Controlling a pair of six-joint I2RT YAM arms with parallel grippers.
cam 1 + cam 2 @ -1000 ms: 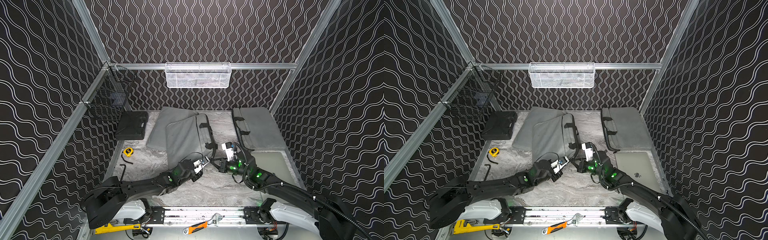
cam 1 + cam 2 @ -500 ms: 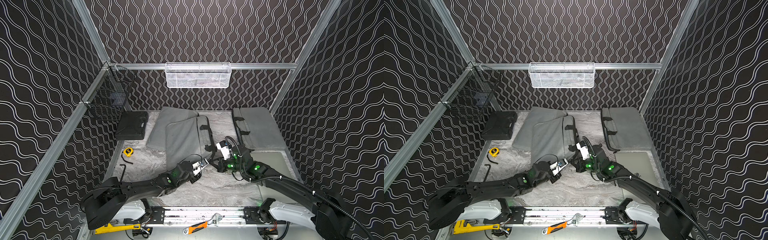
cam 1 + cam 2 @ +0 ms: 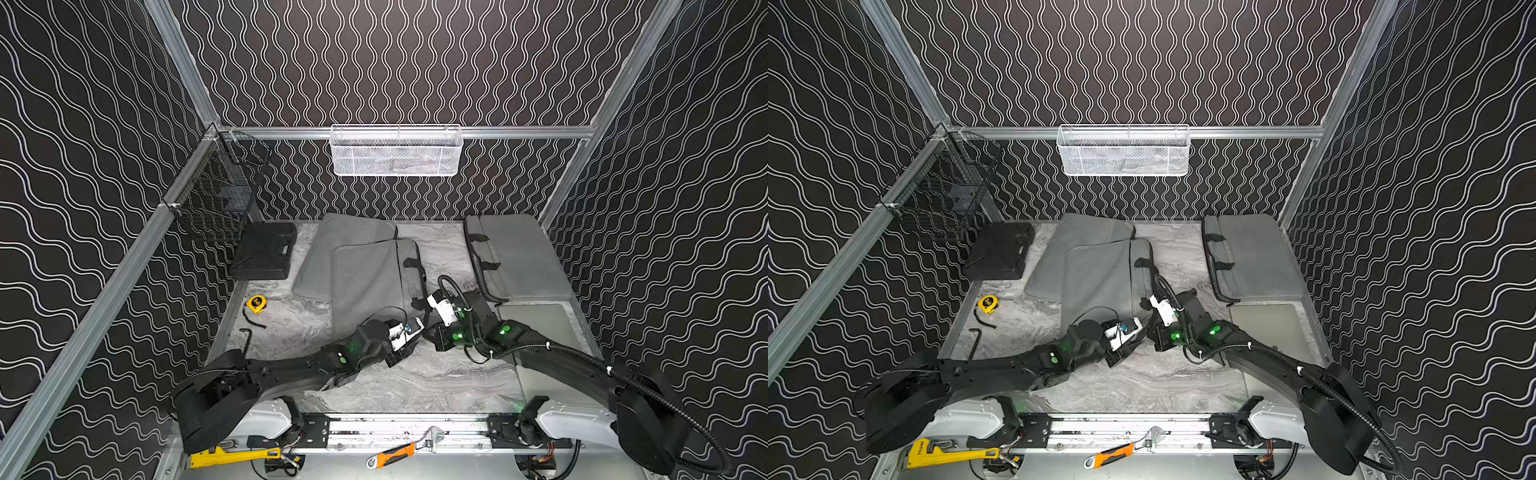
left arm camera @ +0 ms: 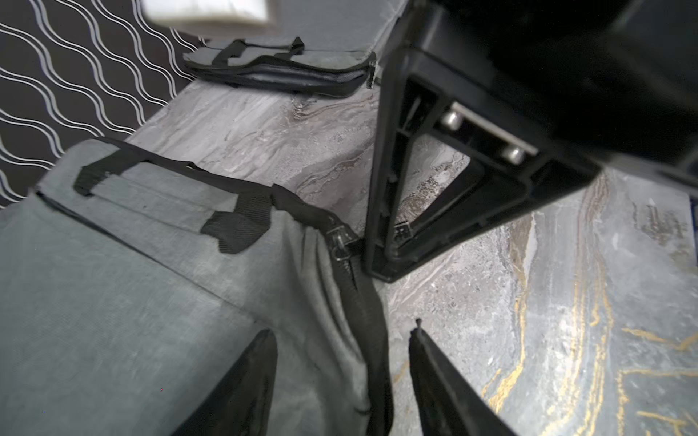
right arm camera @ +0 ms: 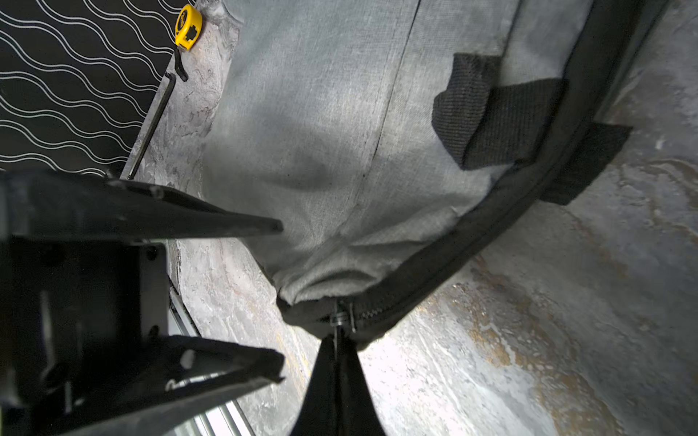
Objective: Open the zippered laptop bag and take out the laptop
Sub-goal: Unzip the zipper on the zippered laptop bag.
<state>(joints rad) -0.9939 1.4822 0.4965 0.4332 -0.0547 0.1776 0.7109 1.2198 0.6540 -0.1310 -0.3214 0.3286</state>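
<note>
Two arms are meeting at the near corner of the middle grey laptop bag (image 3: 365, 282) in both top views, low over the marble table (image 3: 415, 386). A silver laptop (image 3: 536, 328) is sitting out flat beside the right arm.

Left wrist view: the left gripper (image 4: 342, 332) is hanging open, its fingers straddling the bag's zippered edge and pinching nothing, just short of the zipper slider (image 4: 340, 241).

Right wrist view: the right gripper (image 5: 336, 345) is clamping tight on the zipper pull (image 5: 337, 319) at that corner.

So I'm guessing we're mid-unzip. The next move probably needs the left one pinning fabric down while the right one is dragging the slider along the track, not upward. Can't tell if a laptop is inside.
</note>
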